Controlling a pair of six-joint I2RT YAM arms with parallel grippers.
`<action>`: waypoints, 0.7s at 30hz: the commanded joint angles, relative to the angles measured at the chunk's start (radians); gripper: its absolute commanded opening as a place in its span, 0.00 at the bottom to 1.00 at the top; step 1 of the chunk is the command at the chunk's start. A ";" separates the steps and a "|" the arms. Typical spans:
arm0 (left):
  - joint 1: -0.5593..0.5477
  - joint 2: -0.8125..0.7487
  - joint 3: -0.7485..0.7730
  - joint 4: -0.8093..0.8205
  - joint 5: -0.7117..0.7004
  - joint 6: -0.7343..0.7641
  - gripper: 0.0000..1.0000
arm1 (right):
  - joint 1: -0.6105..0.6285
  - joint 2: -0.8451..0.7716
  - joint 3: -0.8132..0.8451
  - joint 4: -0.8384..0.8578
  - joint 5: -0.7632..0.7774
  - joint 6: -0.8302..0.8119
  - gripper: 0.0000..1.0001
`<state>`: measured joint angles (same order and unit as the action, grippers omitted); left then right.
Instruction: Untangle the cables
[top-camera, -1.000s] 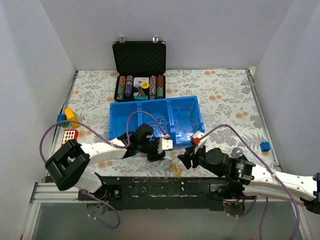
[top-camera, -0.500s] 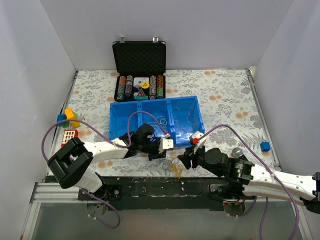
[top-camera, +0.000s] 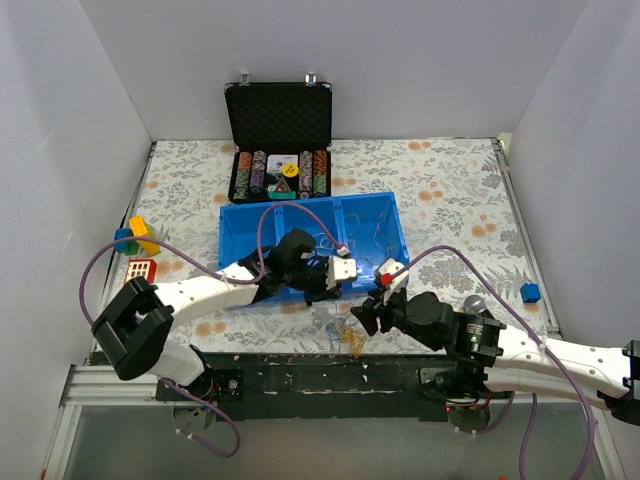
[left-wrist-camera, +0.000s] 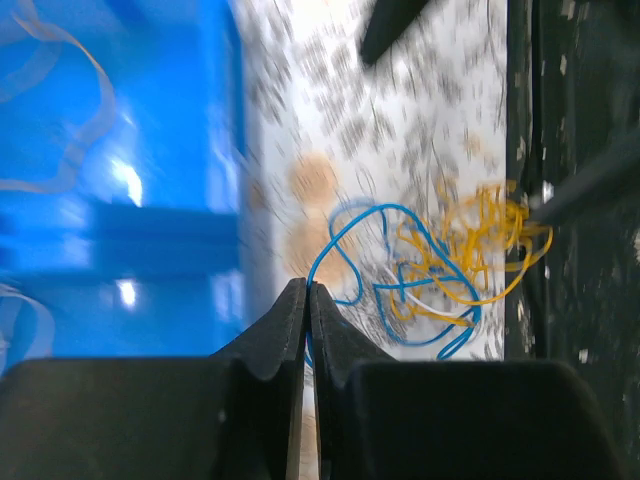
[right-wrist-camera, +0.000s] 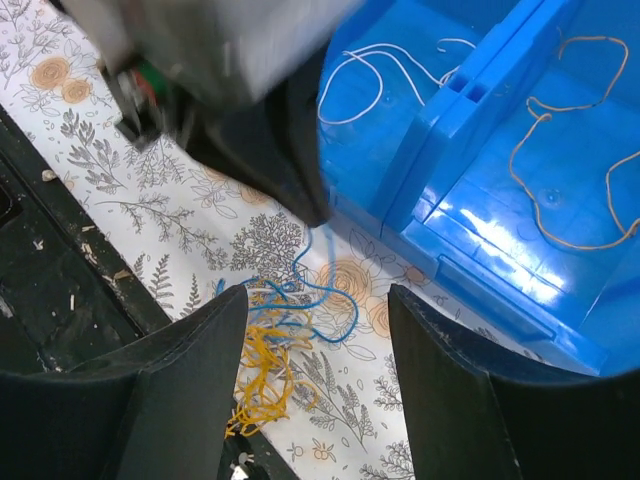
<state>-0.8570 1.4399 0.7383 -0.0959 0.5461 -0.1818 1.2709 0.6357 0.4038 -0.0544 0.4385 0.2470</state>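
Note:
The cables are a small clump of yellow, blue and pale cord loops (top-camera: 346, 335) lying on the floral tabletop by the front edge. The clump also shows in the left wrist view (left-wrist-camera: 440, 270) and the right wrist view (right-wrist-camera: 268, 355). My left gripper (top-camera: 332, 287) is shut on a blue cord (left-wrist-camera: 345, 225) that runs from its jaws (left-wrist-camera: 308, 289) down to the clump. It is raised at the near wall of the blue tray (top-camera: 228, 250). My right gripper (top-camera: 362, 320) is open and empty, its jaws (right-wrist-camera: 318, 295) apart over the clump.
The tray (right-wrist-camera: 480, 200) holds loose pale cords (right-wrist-camera: 370, 80) and a tan cord (right-wrist-camera: 575, 150) in separate compartments. An open poker chip case (top-camera: 280, 150) stands at the back. Coloured blocks (top-camera: 138, 235) lie at the left and a blue cube (top-camera: 530, 292) at the right. The black front edge (left-wrist-camera: 570, 300) is beside the clump.
My left gripper has lifted and moved back toward the tray with the blue cord, drawing it out of the clump. The right gripper has barely moved.

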 joint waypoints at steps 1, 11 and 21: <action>-0.001 -0.113 0.196 -0.118 0.006 -0.045 0.00 | 0.002 0.039 0.088 0.094 0.015 -0.060 0.67; -0.001 -0.283 0.357 -0.324 0.169 -0.067 0.00 | 0.002 0.104 0.202 0.153 0.095 -0.184 0.68; -0.002 -0.296 0.573 -0.485 0.255 -0.085 0.00 | 0.005 0.068 0.168 0.209 0.039 -0.163 0.68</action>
<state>-0.8570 1.1515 1.1831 -0.4873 0.7265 -0.2600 1.2713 0.6998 0.5629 0.0734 0.5056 0.0910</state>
